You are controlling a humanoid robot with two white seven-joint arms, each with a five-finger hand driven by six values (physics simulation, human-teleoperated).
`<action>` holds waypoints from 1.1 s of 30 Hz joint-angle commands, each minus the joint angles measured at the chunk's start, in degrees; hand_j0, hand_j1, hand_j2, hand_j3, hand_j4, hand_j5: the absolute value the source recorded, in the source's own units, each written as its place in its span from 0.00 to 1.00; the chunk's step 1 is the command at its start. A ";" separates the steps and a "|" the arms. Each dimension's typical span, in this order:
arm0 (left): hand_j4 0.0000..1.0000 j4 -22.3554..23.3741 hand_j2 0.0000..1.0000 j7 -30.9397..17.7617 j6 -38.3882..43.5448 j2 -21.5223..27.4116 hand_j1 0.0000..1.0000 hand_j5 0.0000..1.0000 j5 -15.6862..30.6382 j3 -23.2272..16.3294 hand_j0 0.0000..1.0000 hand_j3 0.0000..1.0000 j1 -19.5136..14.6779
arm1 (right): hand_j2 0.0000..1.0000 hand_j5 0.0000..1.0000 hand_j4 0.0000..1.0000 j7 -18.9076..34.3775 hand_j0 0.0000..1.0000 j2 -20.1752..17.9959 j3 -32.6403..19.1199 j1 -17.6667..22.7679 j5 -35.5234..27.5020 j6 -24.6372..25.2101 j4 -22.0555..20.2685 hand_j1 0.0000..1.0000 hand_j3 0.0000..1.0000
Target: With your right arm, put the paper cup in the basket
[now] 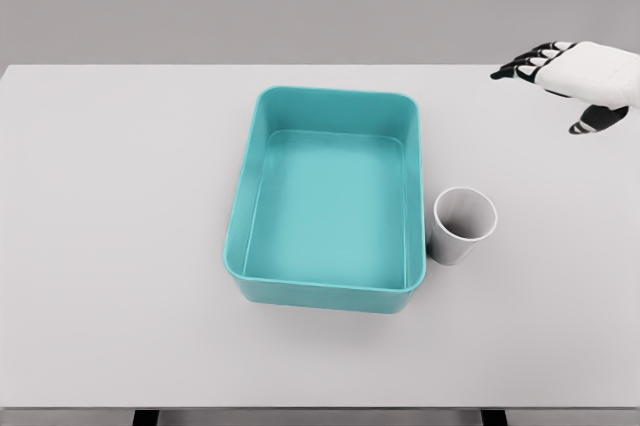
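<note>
A white paper cup (463,226) stands upright on the table, just right of the teal basket (322,291) and close to its right wall. The basket is a rectangular tub in the middle of the table with nothing inside. My right hand (545,86) hovers at the far right edge of the view, well above and behind the cup, its dark-tipped fingers (520,65) spread and pointing left. It holds nothing. My left arm does not show.
The white table (120,246) spans the whole view, with its front edge near the bottom of the picture. A plain grey wall lies behind it.
</note>
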 commanded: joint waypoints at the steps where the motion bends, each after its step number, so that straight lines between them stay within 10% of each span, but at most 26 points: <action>1: 1.00 0.01 1.00 -0.01 -0.06 0.00 1.00 1.00 0.00 -0.01 1.00 1.00 0.00 | 1.00 1.00 1.00 0.13 1.00 0.36 -0.86 0.00 -0.04 0.12 -0.64 1.00 1.00; 5: 1.00 0.01 1.00 -0.01 -0.06 0.00 1.00 1.00 0.00 -0.01 1.00 1.00 0.00 | 1.00 1.00 1.00 0.13 1.00 0.10 -1.30 0.26 -5.38 -0.40 0.06 1.00 1.00; 9: 1.00 0.01 1.00 -0.01 0.03 0.00 1.00 1.00 0.00 -0.01 1.00 1.00 0.00 | 1.00 1.00 1.00 4.80 1.00 0.54 -1.04 0.88 -54.68 -18.68 21.67 1.00 1.00; 11: 1.00 0.01 1.00 -0.01 -0.06 0.00 1.00 1.00 0.00 -0.01 1.00 1.00 0.00 | 1.00 1.00 1.00 4.80 1.00 1.07 -1.04 2.37 -66.39 -20.27 25.46 1.00 1.00; 21: 1.00 0.01 1.00 -0.01 0.03 0.00 1.00 1.00 0.00 -0.01 1.00 1.00 0.00 | 1.00 1.00 1.00 4.80 1.00 -1.57 9.60 9.93 -65.87 -20.73 21.34 1.00 1.00; 33: 1.00 0.01 1.00 -0.01 -0.06 0.00 1.00 1.00 0.00 -0.01 1.00 1.00 0.00 | 1.00 1.00 1.00 4.80 1.00 -1.13 19.00 10.11 -65.61 -20.73 17.38 1.00 1.00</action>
